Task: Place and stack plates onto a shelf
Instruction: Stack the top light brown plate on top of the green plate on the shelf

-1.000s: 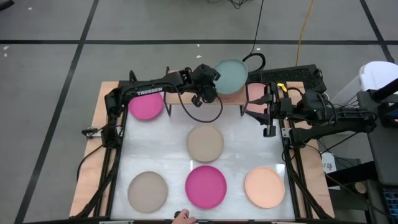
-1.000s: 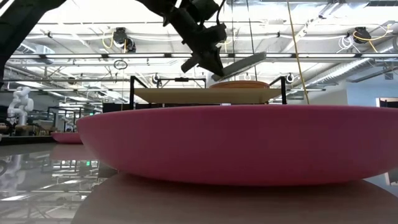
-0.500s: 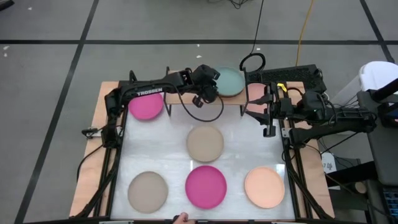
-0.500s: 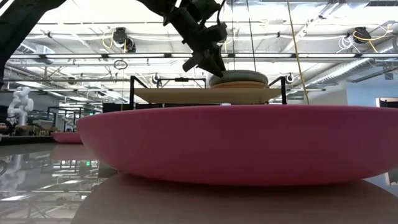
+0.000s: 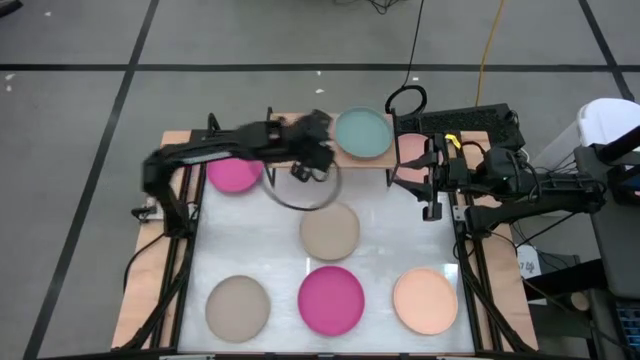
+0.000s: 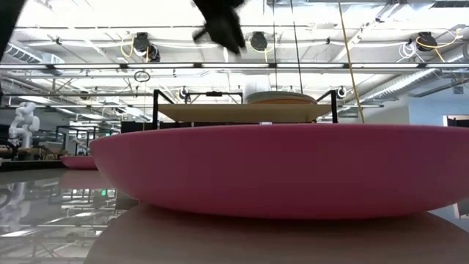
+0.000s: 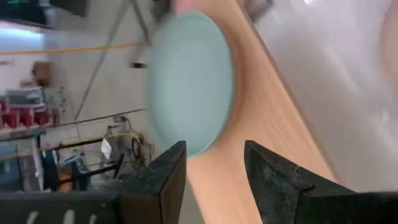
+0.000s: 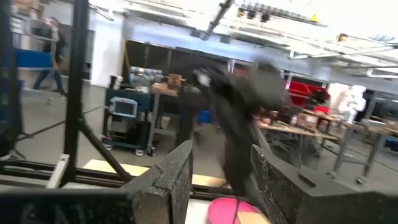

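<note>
Starting at the left of the table (image 5: pixel 200 235), a magenta plate (image 5: pixel 234 173) lies at the far corner and a taupe plate (image 5: pixel 238 305) at the near one. My left pincer (image 5: pixel 312 152) hangs over the shelf (image 5: pixel 350 158), above the table's far middle; in the left wrist view its fingers (image 7: pixel 171 168) stand apart with nothing between them, so it is released and empty. Past it, the teal plate (image 5: pixel 362 133) sits flat on the shelf's wooden top, resting on another plate whose edge shows under it in the low view. A pale pink plate (image 5: pixel 410 150) lies at the shelf's right end. In the middle of the table wait a beige plate (image 5: pixel 330 229) and, nearer, a second magenta plate (image 5: pixel 331 299); a peach plate (image 5: pixel 425 299) lies to the right of that. My right pincer (image 5: pixel 432 190) waits at the table's right edge, fingers parted and holding nothing.

I judge the teal plate's placing done, with six plates yet to go. Next I should pick a plate off the table, probably the beige one closest to me, which calls for coming down over its rim with fingers open, pinching the edge, and lifting it level to the stack.
</note>
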`<state>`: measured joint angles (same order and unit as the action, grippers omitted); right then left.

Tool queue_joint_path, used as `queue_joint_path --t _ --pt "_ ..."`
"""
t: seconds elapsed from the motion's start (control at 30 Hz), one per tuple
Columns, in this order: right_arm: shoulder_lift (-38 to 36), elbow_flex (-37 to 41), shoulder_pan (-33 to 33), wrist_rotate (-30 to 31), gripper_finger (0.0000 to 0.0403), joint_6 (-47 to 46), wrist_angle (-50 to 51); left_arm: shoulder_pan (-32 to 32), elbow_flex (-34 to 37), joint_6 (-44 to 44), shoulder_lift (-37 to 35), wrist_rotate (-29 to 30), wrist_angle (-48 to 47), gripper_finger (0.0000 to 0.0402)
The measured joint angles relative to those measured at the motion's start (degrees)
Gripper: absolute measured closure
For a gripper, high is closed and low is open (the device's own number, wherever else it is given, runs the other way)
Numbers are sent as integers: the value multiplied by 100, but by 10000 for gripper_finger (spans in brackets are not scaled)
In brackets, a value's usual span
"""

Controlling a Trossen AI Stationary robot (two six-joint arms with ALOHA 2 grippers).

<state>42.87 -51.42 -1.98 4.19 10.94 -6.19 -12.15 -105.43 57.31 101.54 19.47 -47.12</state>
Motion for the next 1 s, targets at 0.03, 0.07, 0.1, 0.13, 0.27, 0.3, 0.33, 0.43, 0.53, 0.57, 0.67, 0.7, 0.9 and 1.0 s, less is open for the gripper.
queue_joint_path --t 0.03,0.07,0.1,0.13,0.27,0.3,0.33,0.43,0.53,0.57,0.67,0.7,0.9,1.0 --pt "0 0 -2 69 259 0 8 37 0 -268 -259 -92 -138 234" --pt "-2 0 -2 107 259 2 25 69 0 -541 -531 -208 -230 234" --pt "-2 0 -1 186 259 3 58 84 -7 -825 -799 -387 -296 234" --pt "-2 1 0 207 259 8 77 92 -11 -1144 -1064 -620 -393 234" --pt "-2 0 0 207 259 13 88 78 -12 -2312 -1981 -1585 -751 234" --pt "-2 0 0 205 259 7 89 84 19 -2569 -2189 -1712 -799 234" --pt "-2 0 0 205 259 -5 95 113 96 -2770 -2390 -1790 -789 234" --pt "-2 0 0 205 259 -55 125 250 568 -3168 -3032 -1831 -538 234" --pt "-2 0 0 205 259 -73 247 374 1275 -3538 -3661 -1842 -93 234" --pt "-2 0 0 205 259 -116 320 402 1554 -3666 -3875 -1847 88 234" --pt "0 0 0 203 259 -287 679 488 2466 -4006 -4503 -1830 791 234" --pt "1 0 0 203 259 -338 802 522 2789 -4085 -4690 -1833 1058 234" --pt "0 0 0 201 259 -707 1321 650 4566 -4430 -5490 -1837 2399 234" --pt "2 0 0 201 259 -764 1570 714 5301 -4685 -5736 -1838 3112 234"
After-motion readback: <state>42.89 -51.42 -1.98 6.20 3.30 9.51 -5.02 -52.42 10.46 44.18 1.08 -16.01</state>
